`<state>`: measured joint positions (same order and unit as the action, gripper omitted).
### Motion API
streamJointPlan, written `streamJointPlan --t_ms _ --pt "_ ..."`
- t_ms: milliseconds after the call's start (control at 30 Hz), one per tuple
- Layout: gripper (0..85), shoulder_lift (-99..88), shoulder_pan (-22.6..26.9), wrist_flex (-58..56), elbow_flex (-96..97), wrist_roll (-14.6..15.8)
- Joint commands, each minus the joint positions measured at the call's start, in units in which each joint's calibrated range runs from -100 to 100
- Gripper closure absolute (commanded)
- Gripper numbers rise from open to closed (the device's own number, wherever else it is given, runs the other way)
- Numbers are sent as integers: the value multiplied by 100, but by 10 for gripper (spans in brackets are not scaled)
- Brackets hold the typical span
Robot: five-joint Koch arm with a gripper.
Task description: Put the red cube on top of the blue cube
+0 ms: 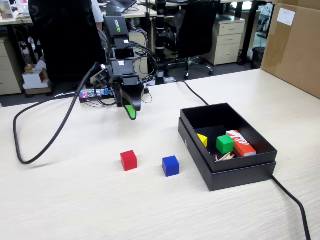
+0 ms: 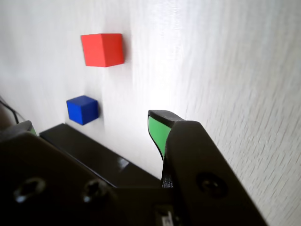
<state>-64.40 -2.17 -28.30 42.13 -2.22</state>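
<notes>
Pale wood-grain table (image 1: 75,200) fills the foreground and carries every item described; positions are given relative to the blue cube (image 1: 170,165). Red cube (image 1: 129,160) sits to the blue cube's left in the fixed view, near it but apart, both flat on the table and both untouched. A clear gap between them leaves room for fingers to straddle the red cube, a judgement from this layout. Black box (image 1: 226,175) lies just to the blue cube's right, holding a green cube (image 1: 224,144), a yellow piece (image 1: 202,139) and a red-orange and white carton (image 1: 240,142). Farther back, beyond and to the left of the blue cube, the gripper (image 1: 132,111) hangs above the table, empty and pointed downward. One green-padded finger (image 2: 159,130) shows in the wrist view; the second is largely hidden, so spread or pressed together cannot be told. Stacking has not begun; the likely next step is descent over the red cube.
</notes>
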Motion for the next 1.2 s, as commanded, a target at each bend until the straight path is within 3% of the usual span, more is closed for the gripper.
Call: streamJointPlan --t_ms 0,367,1167 --pt "386 651 -54 -34 -1003 -117" --pt "384 3520 -298 -207 -2889 -254" --pt "420 5838 -366 -1753 -4575 -371"
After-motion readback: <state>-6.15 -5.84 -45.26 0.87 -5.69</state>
